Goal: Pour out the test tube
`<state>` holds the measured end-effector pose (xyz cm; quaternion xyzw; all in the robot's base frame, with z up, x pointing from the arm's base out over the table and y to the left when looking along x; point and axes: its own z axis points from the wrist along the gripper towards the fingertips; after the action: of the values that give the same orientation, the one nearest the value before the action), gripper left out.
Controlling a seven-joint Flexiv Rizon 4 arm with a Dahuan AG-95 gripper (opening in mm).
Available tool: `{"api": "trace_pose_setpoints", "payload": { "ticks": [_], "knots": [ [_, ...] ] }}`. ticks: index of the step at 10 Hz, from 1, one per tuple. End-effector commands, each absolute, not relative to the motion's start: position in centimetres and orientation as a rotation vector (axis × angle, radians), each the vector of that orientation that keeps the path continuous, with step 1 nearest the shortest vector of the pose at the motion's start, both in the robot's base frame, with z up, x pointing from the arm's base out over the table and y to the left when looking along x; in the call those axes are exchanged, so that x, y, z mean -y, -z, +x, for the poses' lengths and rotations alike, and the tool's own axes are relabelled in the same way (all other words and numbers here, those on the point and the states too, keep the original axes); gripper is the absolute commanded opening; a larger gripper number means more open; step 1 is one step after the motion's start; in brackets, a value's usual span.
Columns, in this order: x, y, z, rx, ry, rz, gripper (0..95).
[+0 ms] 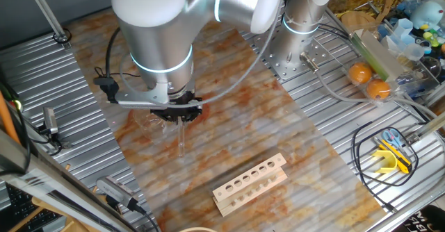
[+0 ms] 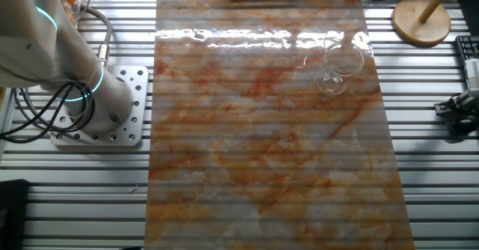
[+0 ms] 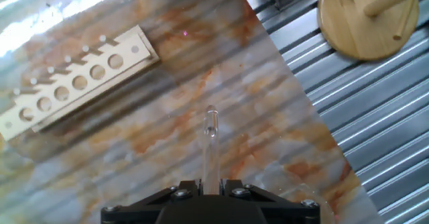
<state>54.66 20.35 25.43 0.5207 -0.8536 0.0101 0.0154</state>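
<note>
Hand (image 3: 210, 187) grips one test tube (image 3: 211, 147) (hanging upright); one beaker (image 2: 338, 66), one wooden rack (image 1: 249, 184).

On the worktop (image 1: 292, 131) the rack (image 1: 250, 183) lies at the near side in one fixed view, right of the test tube (image 1: 181, 136), which hangs upright from the pincer (image 1: 179, 115) above the mat. The beaker (image 2: 340, 66) lies just beside the pincer, well apart from the rack.
</note>
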Motion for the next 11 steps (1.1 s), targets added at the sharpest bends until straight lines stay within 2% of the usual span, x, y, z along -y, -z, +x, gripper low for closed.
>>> {"api": "trace_pose_setpoints", "payload": {
  "ticks": [1, 4, 11],
  "knots": [
    [-20.2, -25.4, 54.6, 2.563, -0.038, 1.758, 0.0],
    [-20.2, -25.4, 54.6, 2.383, -0.198, 1.853, 0.0],
    [-21.5, -25.6, 53.2, 2.284, -0.237, 1.908, 0.0]
  ]
}}
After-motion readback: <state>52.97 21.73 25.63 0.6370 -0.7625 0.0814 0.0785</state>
